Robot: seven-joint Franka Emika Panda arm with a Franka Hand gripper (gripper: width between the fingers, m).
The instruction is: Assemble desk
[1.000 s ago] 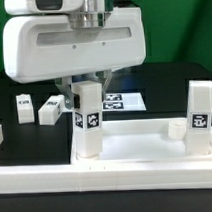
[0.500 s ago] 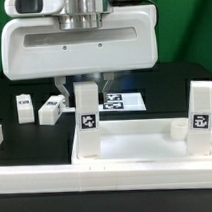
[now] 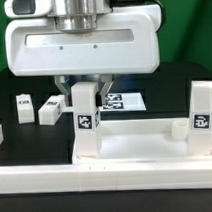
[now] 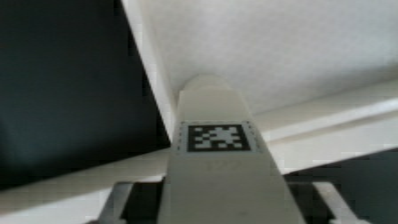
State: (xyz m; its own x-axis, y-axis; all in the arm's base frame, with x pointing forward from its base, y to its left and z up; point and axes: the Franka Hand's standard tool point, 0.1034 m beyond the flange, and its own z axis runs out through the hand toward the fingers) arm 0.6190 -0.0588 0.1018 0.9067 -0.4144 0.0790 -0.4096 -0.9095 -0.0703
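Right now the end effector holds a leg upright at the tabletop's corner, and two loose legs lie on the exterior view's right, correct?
No. The exterior view shows the two loose legs on its left. The end effector does hold a leg upright at the tabletop's corner.

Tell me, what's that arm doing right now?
Gripper shut on upright leg, at tabletop corner. Second leg standing at another corner. Nothing seen in the way.
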